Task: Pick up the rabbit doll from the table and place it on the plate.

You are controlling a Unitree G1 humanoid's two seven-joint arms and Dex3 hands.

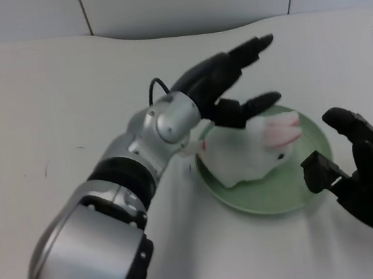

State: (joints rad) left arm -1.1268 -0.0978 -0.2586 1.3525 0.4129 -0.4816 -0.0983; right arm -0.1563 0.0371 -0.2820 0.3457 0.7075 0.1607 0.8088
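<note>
1. The rabbit doll (250,153) lies on the green plate (277,200), toward the plate's left and far part, its pink-lined ears pointing to the plate's right rim. The plate sits on the white table (47,123) nearer the right-hand edge than the left, between the two hands.

2. The left hand (224,83) is spread above and behind the doll, its fingers apart and reaching toward the table's far edge. It grips nothing; one lower finger lies close over the doll's back, and whether it touches the fabric cannot be told from this view.

3. Judged from this, the placing looks done and the step in hand is the release and withdrawal. To do it well, the hand should rise straight off the doll before travelling sideways, so that no fingertip drags the soft body.

4. The doll's left flank lies near the plate's left rim, under the wrist. A pull back toward the robot along the forearm's line would sweep across it; lifting clear first avoids tipping it onto the table.

5. The fingers should remain spread until well apart from the ears, since plush can snag on them.

6. The right hand (366,171) waits just beside the plate's right rim, idle; the left arm's retreat needs no path near it.
</note>
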